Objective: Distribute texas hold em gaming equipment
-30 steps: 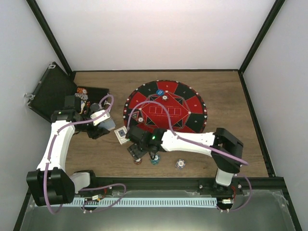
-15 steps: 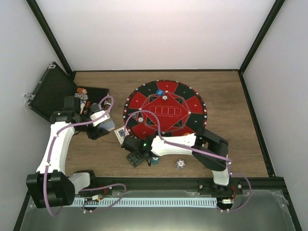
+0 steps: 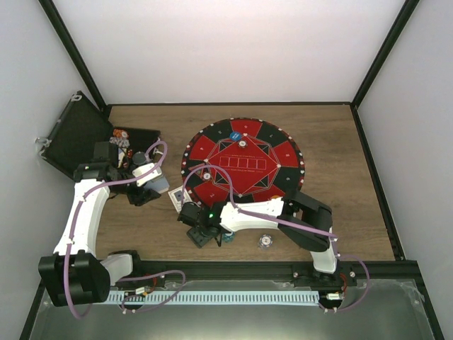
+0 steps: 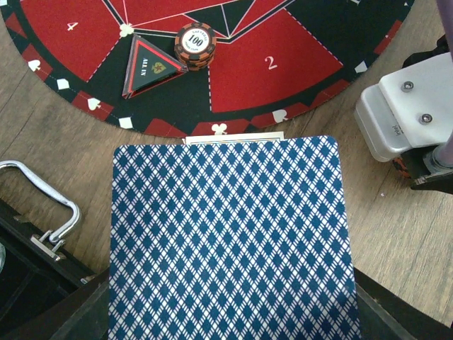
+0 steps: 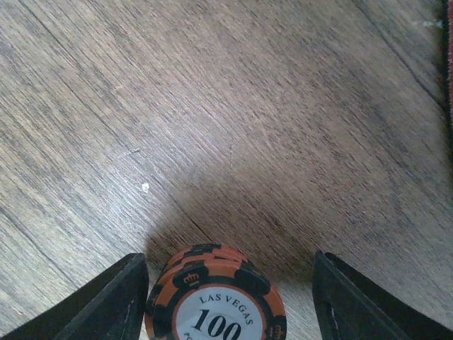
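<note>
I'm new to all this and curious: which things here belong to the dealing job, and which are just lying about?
Job: blue-backed card, orange chip stack, white chip, cards on the table, round mat, black case.
Lying about: nothing.

A playing card (image 4: 230, 241) with a blue-and-white diamond back is gripped in the left end effector (image 3: 157, 184), lying flat with its back up. Beyond its far edge stands a small orange-and-black "100" chip pile (image 4: 195, 44). An orange chip stack (image 5: 216, 297), marked LAS VEGAS 100, stands on the counter (image 5: 233, 106) between the spread fingers of the right end effector (image 5: 230, 283), nearer one finger.
</note>
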Tool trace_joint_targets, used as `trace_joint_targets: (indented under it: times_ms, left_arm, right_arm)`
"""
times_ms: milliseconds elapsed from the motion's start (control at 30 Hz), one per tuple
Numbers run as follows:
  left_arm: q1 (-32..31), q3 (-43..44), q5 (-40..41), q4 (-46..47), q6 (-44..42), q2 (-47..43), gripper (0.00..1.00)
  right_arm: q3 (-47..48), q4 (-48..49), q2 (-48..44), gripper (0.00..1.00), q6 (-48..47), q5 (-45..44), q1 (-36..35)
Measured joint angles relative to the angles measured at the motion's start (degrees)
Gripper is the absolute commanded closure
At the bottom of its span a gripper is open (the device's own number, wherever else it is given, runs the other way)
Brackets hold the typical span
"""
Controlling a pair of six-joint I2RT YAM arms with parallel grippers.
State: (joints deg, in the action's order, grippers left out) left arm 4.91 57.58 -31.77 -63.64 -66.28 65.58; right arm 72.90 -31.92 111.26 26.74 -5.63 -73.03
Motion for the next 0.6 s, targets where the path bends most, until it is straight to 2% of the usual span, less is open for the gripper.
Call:
trace_joint_targets:
  times_ms: [600]
  left_arm:
    - [0.0,0.0,0.0,-0.2,0.0,0.0,0.89]
  right_arm:
    - [0.0,-0.2,0.0,0.43,0.1,0.0,-0.3]
